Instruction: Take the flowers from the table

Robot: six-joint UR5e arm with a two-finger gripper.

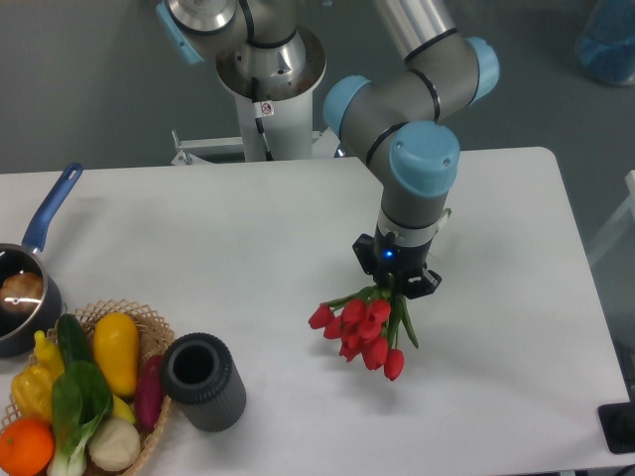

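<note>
Only one view here, the fixed camera looking down at the table (198,238) from the front; the arm comes in from the top and its gripper (397,285) sits just above the flowers (362,330), with the jaws clamped on the stem end of the bunch, though the fingertips themselves are mostly buried in leaves so the exact contact isn't easy to see; the red buds hang down and to the left of the gripper, one bud dangling lowest at the right; the bunch looks to be off the tabletop, since there's a soft shadow under it rather than a clear resting contact, but honestly the angle makes it hard to be sure how much clearance there is; so the grab looks done and the lift seems underway or nearly there, and what's probably left is just raising it clearly free and holding it steady; off to the left, well apart from all this, there's a dark ribbed cylinder (203,382) standing upright, a wicker basket (159,421) of vegetables including a yellow squash (116,350), an orange (25,447) and a bok choy (77,405), plus a blue-handled pot (25,297) at the table's left edge; none of it is in the way.
</note>
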